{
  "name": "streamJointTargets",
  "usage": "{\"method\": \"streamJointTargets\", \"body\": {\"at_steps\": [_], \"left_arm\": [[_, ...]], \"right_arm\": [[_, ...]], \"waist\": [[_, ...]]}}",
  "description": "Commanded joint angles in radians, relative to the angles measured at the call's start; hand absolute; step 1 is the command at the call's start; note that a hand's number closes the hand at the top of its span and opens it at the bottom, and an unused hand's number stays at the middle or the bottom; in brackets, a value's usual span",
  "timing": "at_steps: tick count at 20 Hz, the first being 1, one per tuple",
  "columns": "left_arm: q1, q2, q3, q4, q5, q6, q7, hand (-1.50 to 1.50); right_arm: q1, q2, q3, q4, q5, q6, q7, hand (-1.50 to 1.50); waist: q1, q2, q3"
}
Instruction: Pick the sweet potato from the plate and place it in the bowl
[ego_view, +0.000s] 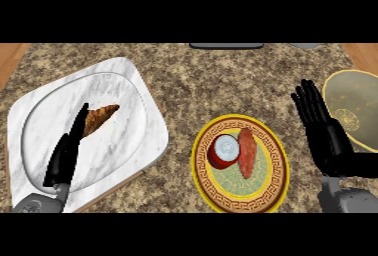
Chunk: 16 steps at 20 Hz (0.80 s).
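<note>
Your sweet potato lies on the yellow-rimmed plate at lower centre, touching a red-and-white item. Your right hand stands with straight fingers between plate and bowl at the right edge. Your left hand stretches flat over the marble tray at left; bare bench lies above the plate.

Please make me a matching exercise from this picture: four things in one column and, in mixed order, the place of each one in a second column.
Things:
1. orange-red long sweet potato
2. brown pointed food piece
3. olive-gold round bowl
4. black right hand

Places:
A. at the view's right edge
B. on the white marble plate
C. on the yellow patterned round plate
D. between the yellow plate and the bowl

Pairs: 1-C, 2-B, 3-A, 4-D
</note>
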<state>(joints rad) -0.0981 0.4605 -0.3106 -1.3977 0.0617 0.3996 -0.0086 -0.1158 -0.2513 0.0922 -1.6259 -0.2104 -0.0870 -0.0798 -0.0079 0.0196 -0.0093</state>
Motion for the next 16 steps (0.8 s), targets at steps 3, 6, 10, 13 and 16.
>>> {"method": "streamJointTargets", "body": {"at_steps": [3, 6, 10, 13, 16], "left_arm": [[-0.065, -0.034, -0.023, -0.073, 0.067, -0.138, -0.002, 0.00], [-0.069, -0.111, -0.080, -0.131, 0.130, -0.215, -0.063, 0.00], [-0.082, -0.131, -0.116, -0.145, 0.173, -0.281, 0.005, 0.00], [-0.132, -0.148, -0.074, -0.094, 0.167, -0.319, 0.002, 0.00], [-0.051, -0.107, -0.078, -0.174, 0.170, -0.325, -0.015, 0.00]], "right_arm": [[0.068, 0.059, -0.016, -0.050, 0.101, -0.191, 0.051, 1.50], [0.076, 0.104, -0.040, -0.041, 0.187, -0.350, 0.075, 1.50], [0.100, 0.145, 0.053, 0.093, 0.393, -0.489, 0.181, -1.50], [0.020, 0.154, 0.059, 0.187, 0.458, -0.503, 0.130, -1.50], [0.045, -0.001, 0.121, 0.091, 0.587, -0.411, 0.325, -1.50]], "waist": [[-0.011, -0.023, 0.008], [-0.020, -0.023, 0.006], [0.008, -0.017, 0.008], [0.009, -0.017, 0.009], [0.014, -0.021, 0.007]]}}
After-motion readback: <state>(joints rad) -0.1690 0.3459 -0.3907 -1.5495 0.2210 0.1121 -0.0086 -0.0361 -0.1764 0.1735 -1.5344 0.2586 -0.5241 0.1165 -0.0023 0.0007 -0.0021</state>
